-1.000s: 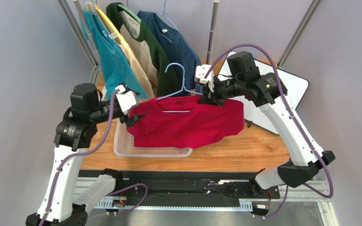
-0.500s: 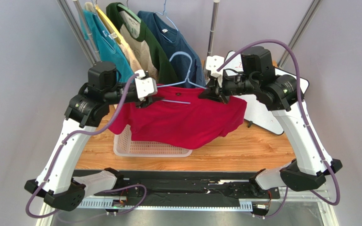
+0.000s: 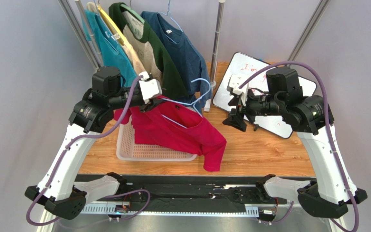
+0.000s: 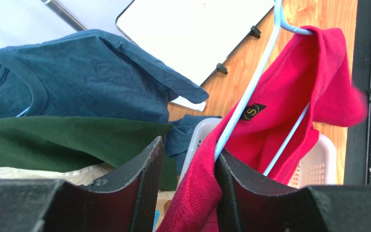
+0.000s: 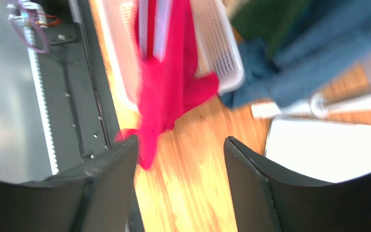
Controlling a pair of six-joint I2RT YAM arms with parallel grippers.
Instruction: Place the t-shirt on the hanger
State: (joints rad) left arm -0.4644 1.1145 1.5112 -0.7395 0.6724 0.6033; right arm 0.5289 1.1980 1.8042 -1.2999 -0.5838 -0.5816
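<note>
The right pincer [image 3: 234, 121] has let go and backed off to the right, wide and empty, so the t-shirt [image 3: 187, 133] sags low over the desk [image 3: 260, 150]. Higher up, the hanger [image 4: 250, 92] sits inside its neck, up at the left pincer [image 3: 148, 102], which is half shut around both; I cannot tell if it pinches. It looks nearly done

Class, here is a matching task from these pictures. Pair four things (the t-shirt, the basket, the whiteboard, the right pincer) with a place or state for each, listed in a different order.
Column one:
1. t-shirt
2. basket
3. whiteboard
4. right pincer

Column two:
a. open, holding nothing
b. on the table, under the red cloth
c. red, hanging with the light-blue hanger in its neck
d. lying flat, with writing on it

Pairs: 1-c, 2-b, 3-d, 4-a
</note>
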